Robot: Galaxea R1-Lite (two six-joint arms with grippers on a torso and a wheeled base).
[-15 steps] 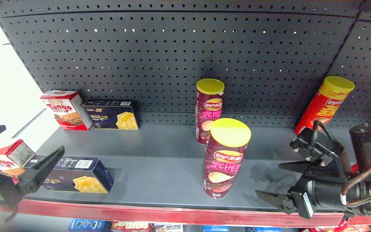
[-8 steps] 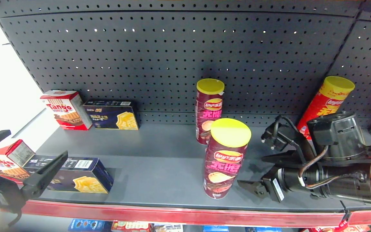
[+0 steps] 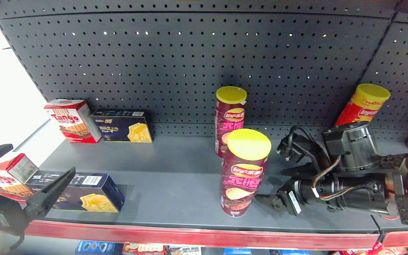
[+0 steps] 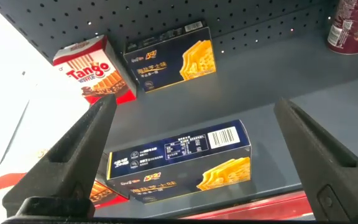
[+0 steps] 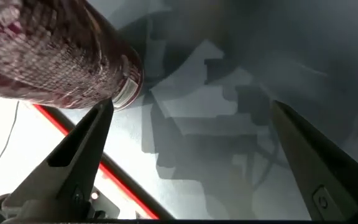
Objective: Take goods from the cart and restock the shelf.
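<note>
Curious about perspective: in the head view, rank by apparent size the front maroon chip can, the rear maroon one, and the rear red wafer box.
1. Front maroon chip can, nearest.
2-3. Rear maroon chip can and rear red wafer box: about alike, can taller, box wider.

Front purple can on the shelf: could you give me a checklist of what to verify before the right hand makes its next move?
1. The right hand is open: ok, fingers spread wide.
2. The front purple can is inside the gap: not ok, its base sits at one fingertip, outside the gap.
3. That fingertip is clear of the can: cannot tell.
4. The can stands on the shelf, lid on: ok.
5. Room before the rear purple can: cannot tell, they overlap in the head view.
6. The left hand is open and empty: ok.
</note>
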